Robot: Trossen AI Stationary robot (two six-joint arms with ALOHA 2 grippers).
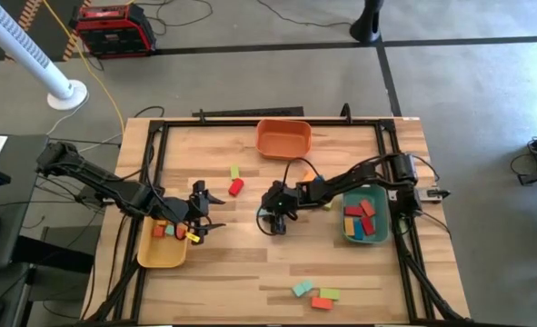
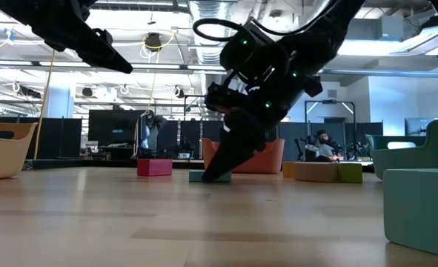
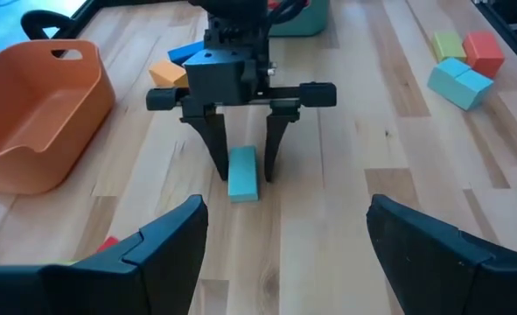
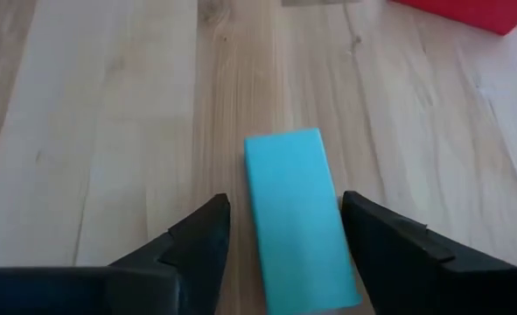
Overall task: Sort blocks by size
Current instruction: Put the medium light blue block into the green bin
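Right gripper [image 3: 243,171] straddles the blue block [image 3: 242,172] mid-table, well clear of the teal tray [image 1: 377,238], jaws partly open, not gripping yet. It should centre, then squeeze evenly (long sides). Left gripper [image 1: 204,213] waits wide open, empty, well apart.

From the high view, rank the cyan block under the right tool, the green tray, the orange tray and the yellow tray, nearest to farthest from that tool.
1. Cyan block, between the right tool's fingers.
2. Orange tray, at the table's far edge.
3. Green tray, to the tool's right.
4. Yellow tray, far left.
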